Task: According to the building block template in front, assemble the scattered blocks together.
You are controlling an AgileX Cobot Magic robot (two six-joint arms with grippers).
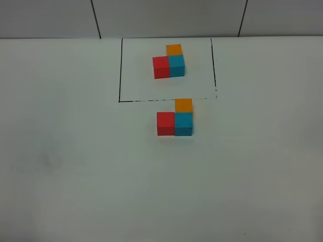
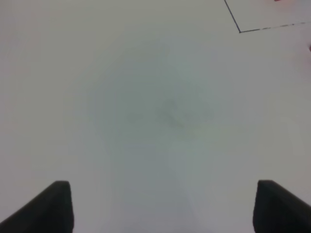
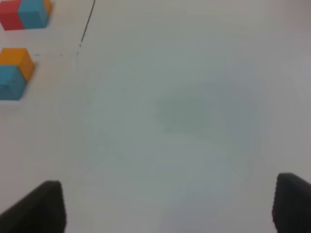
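The template is an L of red, cyan-blue and orange cubes inside a thin black drawn rectangle at the back of the table. Just in front of the frame, the unframed red cube, cyan-blue cube and orange cube sit joined in the same L shape. Neither gripper shows in the high view. In the left wrist view my left gripper is open over bare table, with the frame's corner far off. In the right wrist view my right gripper is open and empty; the orange cube and cyan-blue cube lie at the view's edge.
A white tabletop spreads around the cubes. A grey panelled wall stands behind the table's back edge. The template's cubes also show at a corner of the right wrist view.
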